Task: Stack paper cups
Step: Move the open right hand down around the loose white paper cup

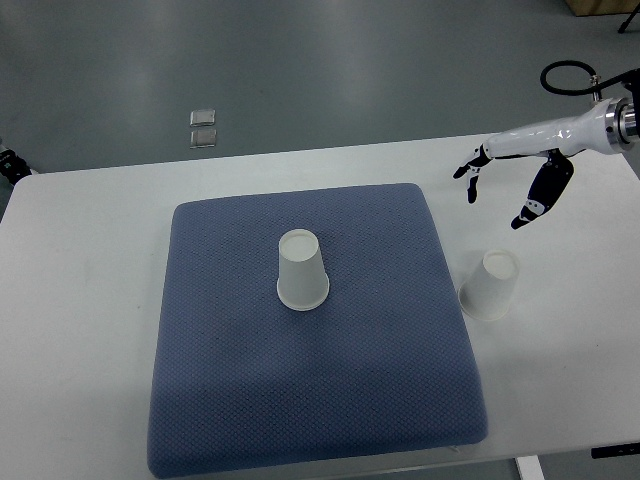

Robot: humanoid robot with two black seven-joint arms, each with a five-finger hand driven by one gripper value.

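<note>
One white paper cup (pixel 302 270) stands upside down near the middle of the blue mat (pixel 250 390). A second white paper cup (pixel 490 285) stands upside down on the white table, just off the mat's right edge. My right hand (pixel 505 188) hovers above the table at the upper right, up and slightly right of that second cup, apart from it. Its fingers are spread and hold nothing. The left arm does not show.
The white table (pixel 90 300) carries the mat. Beyond its far edge is grey floor with two small square plates (pixel 203 128). A black cable loop (pixel 568 78) sits by my right forearm. A dark object (pixel 10 165) shows at the left edge.
</note>
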